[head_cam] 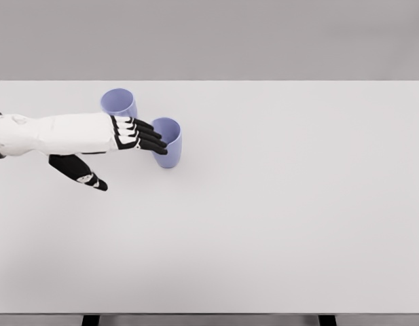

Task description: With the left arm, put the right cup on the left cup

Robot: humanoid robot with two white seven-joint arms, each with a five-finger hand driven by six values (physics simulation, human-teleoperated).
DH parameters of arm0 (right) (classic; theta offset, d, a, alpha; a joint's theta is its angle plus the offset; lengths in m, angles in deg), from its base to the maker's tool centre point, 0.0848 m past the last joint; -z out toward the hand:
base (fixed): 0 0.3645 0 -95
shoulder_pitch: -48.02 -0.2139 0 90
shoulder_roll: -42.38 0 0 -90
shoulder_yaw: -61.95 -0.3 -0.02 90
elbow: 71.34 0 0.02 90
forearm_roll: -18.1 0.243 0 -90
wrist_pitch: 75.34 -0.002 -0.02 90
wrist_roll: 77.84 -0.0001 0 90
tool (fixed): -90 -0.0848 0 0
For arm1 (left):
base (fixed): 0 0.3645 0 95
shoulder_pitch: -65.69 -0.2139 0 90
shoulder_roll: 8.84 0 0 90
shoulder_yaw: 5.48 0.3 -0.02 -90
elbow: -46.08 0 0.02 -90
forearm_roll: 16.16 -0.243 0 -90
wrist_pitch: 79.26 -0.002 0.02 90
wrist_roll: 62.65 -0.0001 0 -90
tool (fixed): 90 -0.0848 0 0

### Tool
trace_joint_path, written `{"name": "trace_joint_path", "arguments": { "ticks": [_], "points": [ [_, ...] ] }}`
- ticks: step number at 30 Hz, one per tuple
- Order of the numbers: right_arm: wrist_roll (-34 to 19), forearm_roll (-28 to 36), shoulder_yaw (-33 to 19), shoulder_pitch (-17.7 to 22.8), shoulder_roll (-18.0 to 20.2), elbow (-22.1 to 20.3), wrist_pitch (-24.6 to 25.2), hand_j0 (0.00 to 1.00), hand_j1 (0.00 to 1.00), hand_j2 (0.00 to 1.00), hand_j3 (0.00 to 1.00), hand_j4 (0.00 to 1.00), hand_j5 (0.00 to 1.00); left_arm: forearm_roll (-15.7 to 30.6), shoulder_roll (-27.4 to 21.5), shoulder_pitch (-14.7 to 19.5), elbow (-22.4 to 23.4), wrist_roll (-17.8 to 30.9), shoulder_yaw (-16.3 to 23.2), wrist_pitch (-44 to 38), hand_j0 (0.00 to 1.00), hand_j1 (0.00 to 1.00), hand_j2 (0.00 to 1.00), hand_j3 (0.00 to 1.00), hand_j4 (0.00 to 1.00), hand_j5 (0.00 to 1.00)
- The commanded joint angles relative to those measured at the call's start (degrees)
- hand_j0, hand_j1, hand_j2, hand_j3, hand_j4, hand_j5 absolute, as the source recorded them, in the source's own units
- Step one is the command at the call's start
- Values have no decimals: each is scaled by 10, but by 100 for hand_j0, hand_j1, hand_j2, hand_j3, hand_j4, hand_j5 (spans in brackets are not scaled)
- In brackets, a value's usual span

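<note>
HEAD VIEW | left hand [131, 136] spread wide, holding nothing, fingertips at near side of right lavender plastic cup [168, 142] | left lavender plastic cup [119, 103] just behind, upright on white surface [277, 204] | STEP: wrap the wall evenly, thumb opposite fingers, before lifting.

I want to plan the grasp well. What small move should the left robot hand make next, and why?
Probably move right and back, to bring the right cup between thumb and fingers before closing. The left robot hand is open, its fingertips already at that cup's side with the thumb spread below, and the cup stands upright on the table beside the left cup.
</note>
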Motion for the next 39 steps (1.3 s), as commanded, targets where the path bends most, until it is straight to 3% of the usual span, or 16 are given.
{"name": "trace_joint_path", "arguments": {
  "ticks": [1,4,7,12,15,18,21,25,39],
  "points": [
    [-1,0,1,0,0,0,0,100,100,100,100,100,100,5,-2,1,0,0,6,-2,100,100,100,100,100,100],
    [-1,1,-3,2,0,3,2,100,100,100,100,100,100,5,16,25,10,0,14,-2,100,100,100,100,100,100],
    [-1,1,-4,2,0,3,1,100,100,100,100,100,100,2,59,72,65,0,19,-2,100,100,100,100,100,100],
    [-1,1,-4,2,0,3,1,100,100,100,100,100,100,-39,130,86,140,0,72,-2,100,100,100,100,100,100],
    [-1,1,-4,2,0,3,1,100,100,100,100,100,100,-38,136,111,151,0,87,-2,100,100,100,100,100,100],
    [-1,1,-4,2,0,3,1,100,100,100,100,100,100,-44,140,130,206,0,97,-2,100,100,100,100,100,100],
    [-1,1,-4,2,0,3,1,100,100,100,100,100,100,-67,171,133,250,0,103,-2,100,100,100,100,100,100],
    [-1,1,-5,2,0,3,1,100,100,100,100,100,100,-68,196,130,275,0,113,-2,100,100,100,100,100,100],
    [-1,1,-4,2,0,3,1,100,100,100,100,100,100,-94,221,129,317,0,118,-2,100,100,100,100,100,100]
  ]
}}
